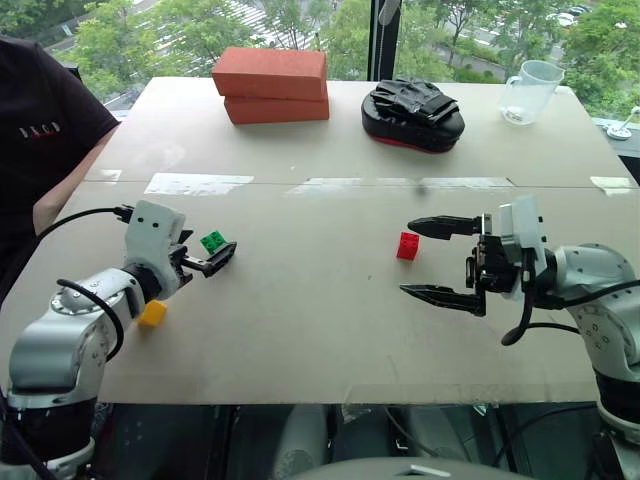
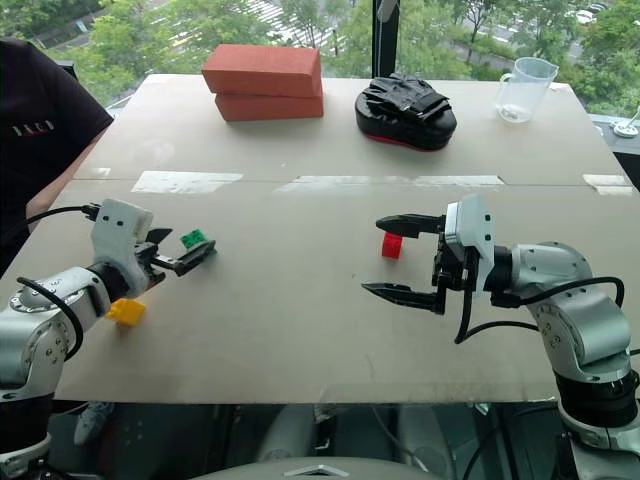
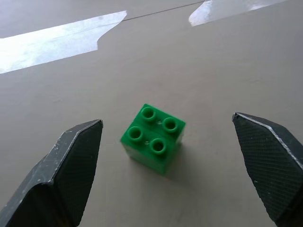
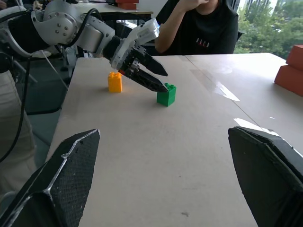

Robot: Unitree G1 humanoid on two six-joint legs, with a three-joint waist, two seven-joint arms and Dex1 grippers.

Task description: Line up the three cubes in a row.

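**Left gripper lines up on the green cube, red sits apart at centre**

Left gripper hangs low over the table with its two black fingers spread wide, holding nothing. In the left wrist view the green cube stands studs-up on the bare board, framed between the fingertips with clear space on both sides, so nothing touches it yet. That open straddle suits a pinch on its flat side walls, which looks like the step in hand.

From the head camera, taking table centre as the dial, the green cube lies at about 9 o'clock. The yellow cube rests near it, toward 8 o'clock, just beside the left forearm. The red cube stands well apart from both, slightly toward 3 o'clock of centre.

Right gripper is also opened wide and empty, turned level so its fingers point across the table toward the left arm; the red cube sits just beside its upper fingertip without contact.

At 12 o'clock, out of the work area, lie two stacked bricks, a black glove and a clear jug. A person's sleeve shows at 10 o'clock.

No row exists yet; green and yellow are close, red needs gathering in.
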